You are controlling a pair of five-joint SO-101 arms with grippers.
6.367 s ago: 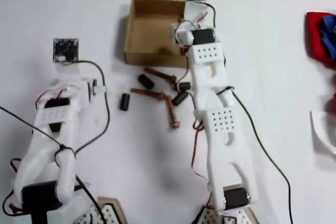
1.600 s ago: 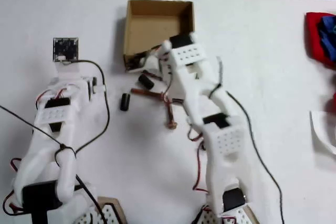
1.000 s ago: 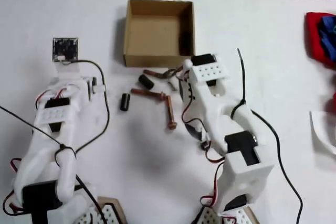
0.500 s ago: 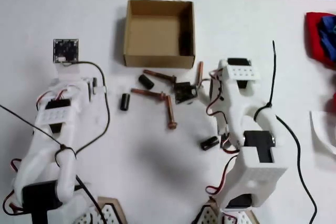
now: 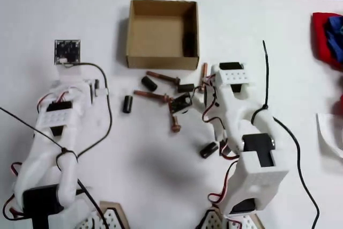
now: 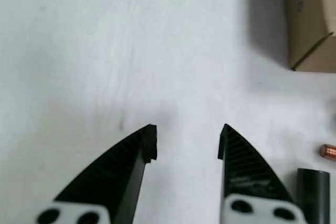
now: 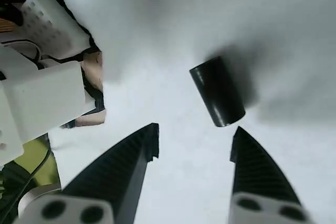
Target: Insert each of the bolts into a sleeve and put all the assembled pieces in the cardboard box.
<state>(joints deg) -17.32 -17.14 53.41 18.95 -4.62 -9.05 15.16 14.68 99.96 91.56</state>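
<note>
The cardboard box (image 5: 161, 33) stands at the table's back, with a dark piece (image 5: 188, 44) by its right inner wall. Several copper bolts (image 5: 162, 76) and black sleeves (image 5: 149, 83) lie in front of it. Another sleeve (image 5: 209, 149) lies alone beside the right arm (image 5: 231, 76). My right gripper (image 7: 195, 131) is open, and that sleeve (image 7: 217, 92) lies on the table just beyond its fingertips. My left gripper (image 6: 188, 129) is open over bare table, with a sleeve (image 6: 314, 192), a bolt tip (image 6: 328, 151) and the box corner (image 6: 311, 19) off to one side.
The left arm (image 5: 58, 112) sits at the table's left, its black cable (image 5: 107, 116) looping toward the parts. A red cloth (image 5: 327, 33) and a white object (image 5: 328, 135) lie at the right edge. Bare table lies between the two arms.
The right arm has drawn back from the box to the table's right, and its gripper now sits low by the lone sleeve. The left arm has kept still.
</note>
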